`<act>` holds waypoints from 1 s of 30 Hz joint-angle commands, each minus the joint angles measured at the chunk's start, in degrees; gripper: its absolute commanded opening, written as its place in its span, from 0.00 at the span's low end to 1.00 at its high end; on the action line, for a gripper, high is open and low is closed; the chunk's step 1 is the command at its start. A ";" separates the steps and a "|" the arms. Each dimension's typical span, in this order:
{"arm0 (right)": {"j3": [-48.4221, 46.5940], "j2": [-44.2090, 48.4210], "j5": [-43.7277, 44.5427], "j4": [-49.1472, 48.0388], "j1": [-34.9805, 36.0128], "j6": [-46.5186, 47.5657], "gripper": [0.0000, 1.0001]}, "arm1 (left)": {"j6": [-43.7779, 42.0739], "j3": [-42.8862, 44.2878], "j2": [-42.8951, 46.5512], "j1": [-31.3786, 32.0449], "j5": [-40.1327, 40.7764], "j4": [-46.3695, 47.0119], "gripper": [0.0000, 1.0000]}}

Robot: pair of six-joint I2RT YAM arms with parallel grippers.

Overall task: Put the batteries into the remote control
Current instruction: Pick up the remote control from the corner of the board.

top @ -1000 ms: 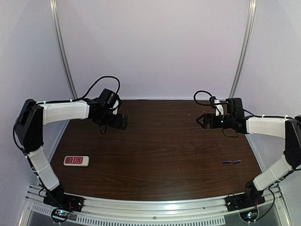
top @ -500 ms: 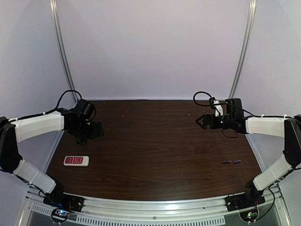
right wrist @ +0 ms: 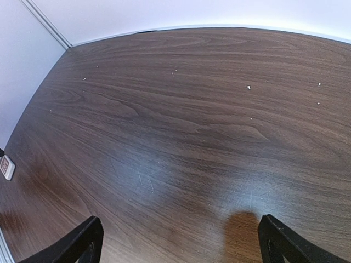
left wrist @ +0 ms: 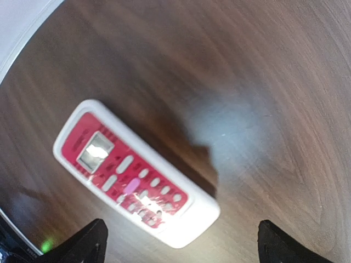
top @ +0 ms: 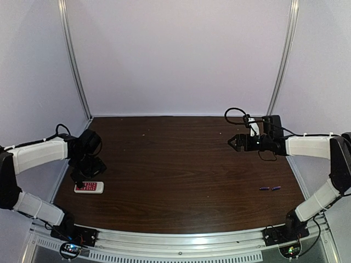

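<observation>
Left gripper (left wrist: 184, 249) spread over remote (left wrist: 134, 175) (buttons up, flat): thin edges may slip, skid on tabletop (left wrist: 263, 82). Right gripper (right wrist: 178, 241) spread, empty.

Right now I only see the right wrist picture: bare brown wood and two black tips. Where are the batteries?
Observer: The batteries lie end to end on the table near its right edge, closer to the arm bases than the right gripper.
Operator: And the remote?
Observer: The remote control lies at the left side with its red button face up.
Operator: Is anything holding it?
Observer: No. The left gripper hangs right over it, with its jaws open on either side of one end and not touching it.
</observation>
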State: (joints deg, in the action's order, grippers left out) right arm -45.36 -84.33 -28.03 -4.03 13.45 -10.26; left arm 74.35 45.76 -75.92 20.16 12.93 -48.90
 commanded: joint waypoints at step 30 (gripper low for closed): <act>0.28 -1.75 -0.93 0.58 -0.35 1.16 1.00 | 0.79 -10.51 2.42 -11.02 -1.79 13.01 0.97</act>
State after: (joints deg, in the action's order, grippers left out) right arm -45.36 -85.41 -28.62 -3.84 13.43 -10.20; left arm 78.02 35.29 -71.59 10.90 11.09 -40.75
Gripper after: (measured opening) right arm 0.996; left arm 0.974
